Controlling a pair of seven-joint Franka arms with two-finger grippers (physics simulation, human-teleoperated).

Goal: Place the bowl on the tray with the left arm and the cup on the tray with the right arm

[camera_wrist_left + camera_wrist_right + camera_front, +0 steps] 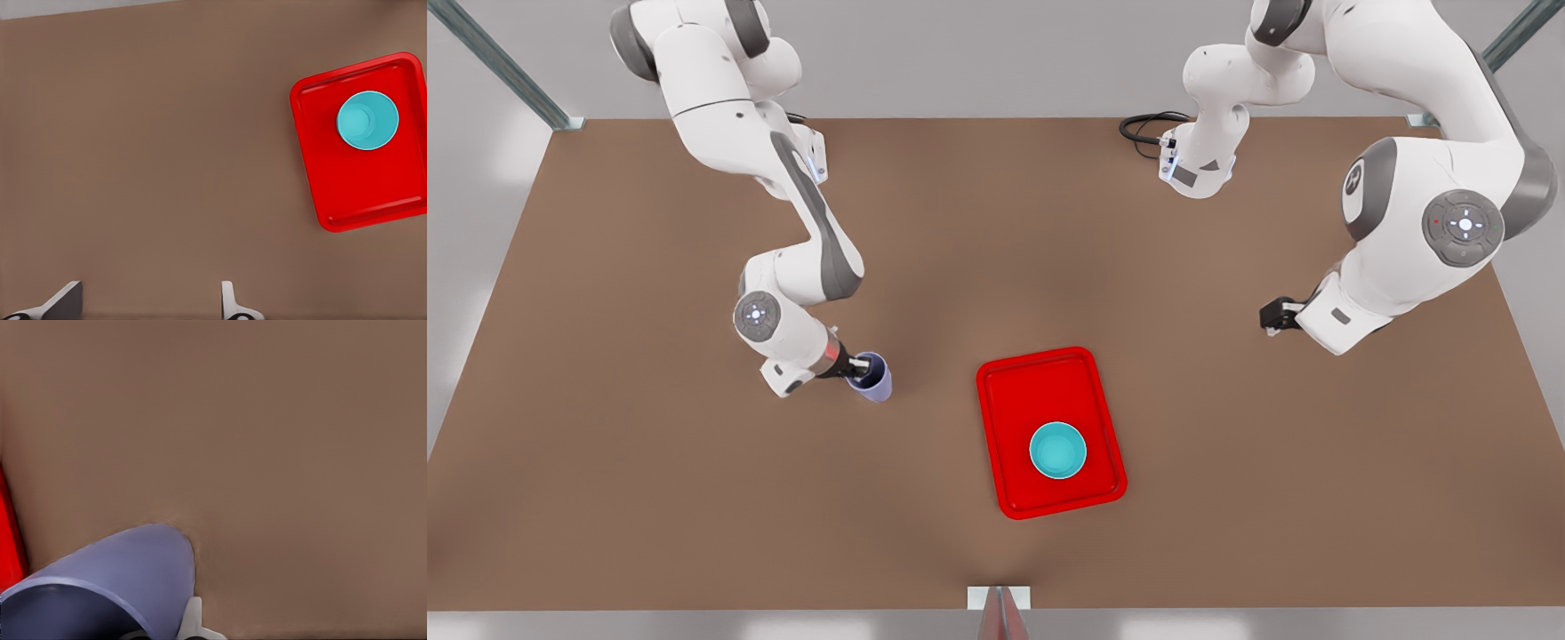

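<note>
right gripper (860,364) low, clamping cup (873,377); left gripper (1270,316) raised, spread.

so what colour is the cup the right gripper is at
Lavender-blue, plain; the cup shows best in the right wrist view.

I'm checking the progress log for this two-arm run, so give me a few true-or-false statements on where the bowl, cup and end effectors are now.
1. The bowl sits on the tray. True.
2. The cup is on the tray. False: it is off the tray, toward the front view's left.
3. The right end effector is shut on the cup. True.
4. The left end effector holds the bowl. False: it is open, away from the tray.
</note>
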